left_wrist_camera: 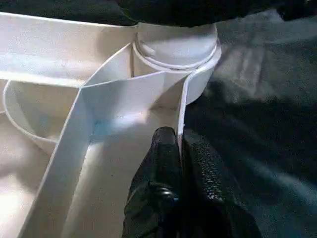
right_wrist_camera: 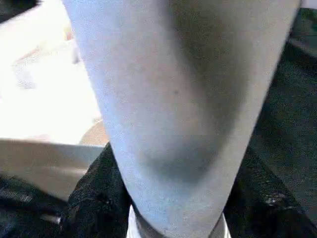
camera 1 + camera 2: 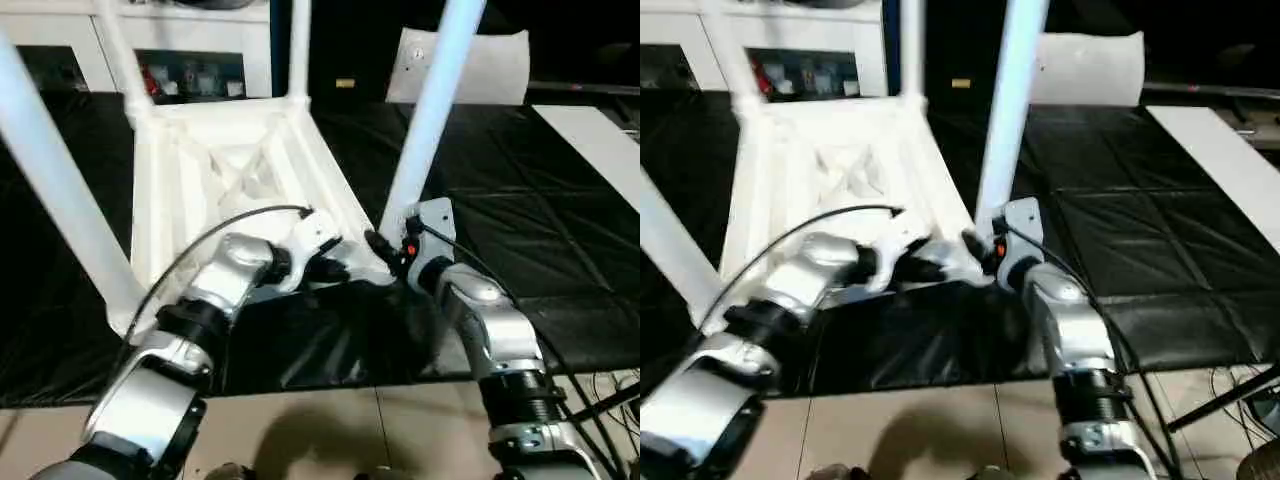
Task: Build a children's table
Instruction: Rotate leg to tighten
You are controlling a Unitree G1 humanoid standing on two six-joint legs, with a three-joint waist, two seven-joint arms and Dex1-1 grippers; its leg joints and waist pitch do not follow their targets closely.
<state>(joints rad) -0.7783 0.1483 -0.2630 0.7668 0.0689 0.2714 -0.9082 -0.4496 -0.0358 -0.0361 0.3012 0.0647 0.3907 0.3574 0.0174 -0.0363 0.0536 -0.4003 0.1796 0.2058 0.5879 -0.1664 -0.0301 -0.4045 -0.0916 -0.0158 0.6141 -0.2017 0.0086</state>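
The children's table (image 3: 230,170) lies upside down on a black mat, ribbed underside up, with white legs rising from its corners. My left gripper (image 1: 179,148) is shut on the thin rim wall (image 1: 181,106) just beside the near right corner socket (image 1: 176,44). The leg (image 3: 430,110) in that socket stands nearly upright, leaning slightly right. My right gripper (image 3: 385,248) is closed around its base, and a black finger (image 2: 94,198) presses each side of the leg (image 2: 178,99). Another leg (image 3: 50,180) rises at the near left.
The black mat (image 3: 520,200) covers the work surface, and its front edge drops to a tiled floor (image 3: 330,430). A whitish chair back stands at the back right and a flat white board (image 3: 600,140) at the far right. White cabinets (image 3: 180,70) stand behind.
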